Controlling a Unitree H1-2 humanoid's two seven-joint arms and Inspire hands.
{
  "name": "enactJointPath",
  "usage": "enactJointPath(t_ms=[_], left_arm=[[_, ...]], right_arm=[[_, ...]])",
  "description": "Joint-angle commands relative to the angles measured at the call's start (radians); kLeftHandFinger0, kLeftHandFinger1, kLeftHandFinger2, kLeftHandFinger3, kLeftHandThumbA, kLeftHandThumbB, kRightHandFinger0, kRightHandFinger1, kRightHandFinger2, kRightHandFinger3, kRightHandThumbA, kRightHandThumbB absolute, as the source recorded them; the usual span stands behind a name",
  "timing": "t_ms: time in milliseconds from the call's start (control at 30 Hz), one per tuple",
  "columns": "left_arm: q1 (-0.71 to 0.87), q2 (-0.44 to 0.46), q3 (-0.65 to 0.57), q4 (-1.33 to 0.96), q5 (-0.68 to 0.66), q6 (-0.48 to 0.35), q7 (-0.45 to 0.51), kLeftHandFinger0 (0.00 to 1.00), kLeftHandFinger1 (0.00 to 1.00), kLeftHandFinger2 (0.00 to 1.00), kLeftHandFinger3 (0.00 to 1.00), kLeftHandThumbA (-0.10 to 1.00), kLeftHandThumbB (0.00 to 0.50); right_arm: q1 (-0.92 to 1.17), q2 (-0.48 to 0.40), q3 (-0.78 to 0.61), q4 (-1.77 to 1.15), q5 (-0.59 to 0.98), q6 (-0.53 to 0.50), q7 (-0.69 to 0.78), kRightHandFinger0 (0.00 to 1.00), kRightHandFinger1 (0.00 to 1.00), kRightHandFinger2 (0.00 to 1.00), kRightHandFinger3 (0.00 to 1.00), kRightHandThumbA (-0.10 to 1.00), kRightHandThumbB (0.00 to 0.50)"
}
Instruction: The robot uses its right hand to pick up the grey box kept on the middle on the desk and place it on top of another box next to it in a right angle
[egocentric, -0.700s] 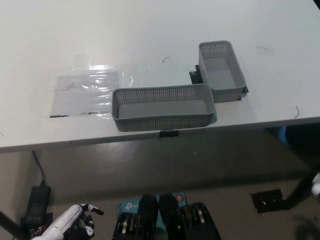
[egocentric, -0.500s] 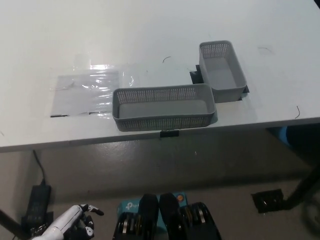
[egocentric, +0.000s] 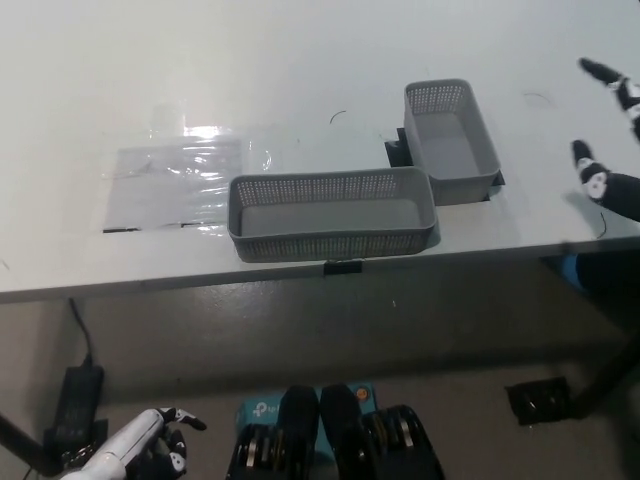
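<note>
Right hand (egocentric: 612, 140) hangs open and empty, right of both boxes; reach left past the far box (egocentric: 450, 140) and grip the middle box's (egocentric: 332, 213) rim squarely.

Right hand (egocentric: 612, 150) raised at right edge — fingers (egocentric: 602, 70) spread, left hand (egocentric: 150, 450) low
</note>
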Motion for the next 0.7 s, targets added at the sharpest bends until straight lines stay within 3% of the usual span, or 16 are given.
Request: enactJointPath(t_ms=[0, 133, 267, 333, 433, 667], left_arm=[[-0.01, 0.02, 0.007, -0.035, 0.018, 0.016, -0.023, 0.19, 0.22, 0.35, 0.68, -0.1, 0.125], [-0.011, 0.02, 0.007, -0.029, 0.016, 0.009, -0.023, 0.21, 0.25, 0.37, 0.68, -0.1, 0.122], [-0.011, 0.025, 0.01, -0.038, 0.023, 0.022, -0.027, 0.18, 0.2, 0.34, 0.69, -0.1, 0.131], [-0.011, 0.026, 0.012, -0.041, 0.021, 0.023, -0.033, 0.16, 0.19, 0.32, 0.68, -0.1, 0.129], [-0.009, 0.027, 0.011, -0.043, 0.027, 0.027, -0.039, 0.2, 0.24, 0.36, 0.69, -0.1, 0.126], [-0.022, 0.02, 0.015, -0.034, 0.033, 0.021, -0.036, 0.16, 0.2, 0.31, 0.67, -0.1, 0.139]], right_arm=[[-0.104, -0.028, 0.054, 0.035, -0.056, 0.014, 0.109, 1.0, 1.0, 1.0, 1.0, 0.34, 0.485], [-0.18, -0.001, 0.094, 0.105, -0.051, 0.014, 0.138, 1.0, 1.0, 1.0, 1.0, 0.32, 0.498], [-0.233, 0.031, 0.136, 0.192, -0.056, 0.0, 0.137, 1.0, 1.0, 1.0, 1.0, 0.3, 0.464], [-0.271, 0.053, 0.167, 0.278, -0.065, -0.049, 0.143, 1.0, 1.0, 1.0, 1.0, 0.35, 0.45], [-0.313, 0.081, 0.205, 0.373, -0.093, -0.108, 0.124, 1.0, 1.0, 1.0, 1.0, 0.33, 0.443], [-0.41, 0.143, 0.252, 0.541, -0.136, -0.12, 0.107, 1.0, 1.0, 1.0, 1.0, 0.28, 0.412]])
